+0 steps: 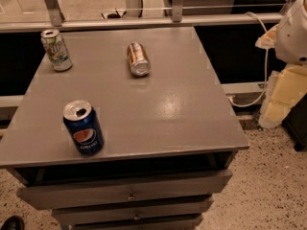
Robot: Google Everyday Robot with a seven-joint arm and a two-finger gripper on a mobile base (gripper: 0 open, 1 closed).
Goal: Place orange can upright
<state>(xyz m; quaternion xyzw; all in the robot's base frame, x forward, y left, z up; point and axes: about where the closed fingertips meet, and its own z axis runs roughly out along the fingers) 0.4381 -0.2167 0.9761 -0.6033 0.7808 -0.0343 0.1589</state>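
Nearest, a blue can [82, 127] stands upright by the front left edge of the grey table [192, 119], above its drawers [129, 193]. Farther back, near the middle, the orange can [138, 59] lies on its side, one silver end facing the camera, well apart from the white-and-green can [56, 50] standing at the far left corner. The gripper is partly in view and fully open; its cream fingers show below a white arm part [293, 30] at the right edge.

The gripper is partly in view; its cream fingers show below a white arm segment [293, 30], cut by the right edge. Lettering on the orange can [138, 58] is unreadable. The bottom drawer [136, 223] is cropped below.
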